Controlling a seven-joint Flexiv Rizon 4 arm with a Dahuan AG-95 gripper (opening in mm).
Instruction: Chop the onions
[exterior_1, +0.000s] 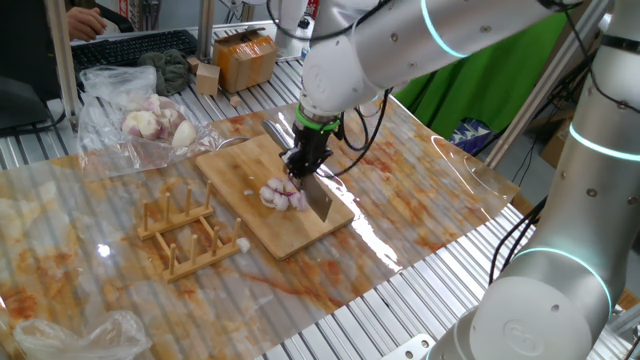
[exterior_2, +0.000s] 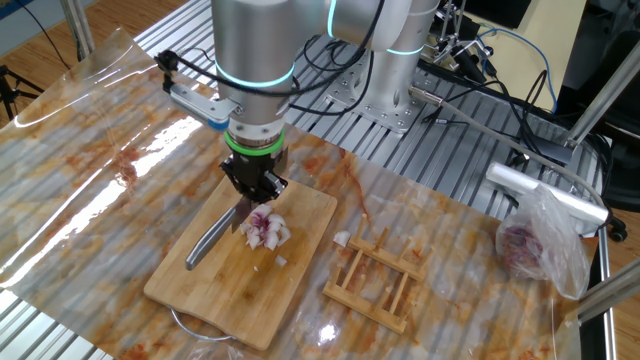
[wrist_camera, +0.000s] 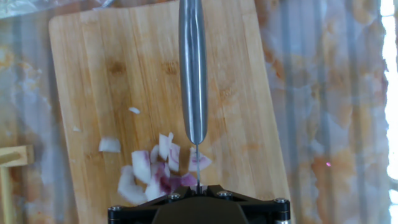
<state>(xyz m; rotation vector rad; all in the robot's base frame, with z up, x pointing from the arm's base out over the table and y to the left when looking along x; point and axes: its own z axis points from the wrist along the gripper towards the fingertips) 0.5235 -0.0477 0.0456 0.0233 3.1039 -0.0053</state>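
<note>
The onions (wrist_camera: 158, 168) lie as pale white-pink chunks, heaped on the bamboo board (wrist_camera: 112, 74). The gripper (exterior_2: 257, 188) is clamped on a steel knife (wrist_camera: 193, 68) above them.

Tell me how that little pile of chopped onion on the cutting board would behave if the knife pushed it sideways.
The onions lie as loose, separate bits, so they would probably scatter rather than slide as one. A few strays already sit apart on the cutting board. The curved pieces look light and moist, so some may cling to the knife.

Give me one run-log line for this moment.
tool: shut on knife | blade: raised by onions | onions: chopped pile plus stray bits on bamboo board | wooden rack: beside board
</note>
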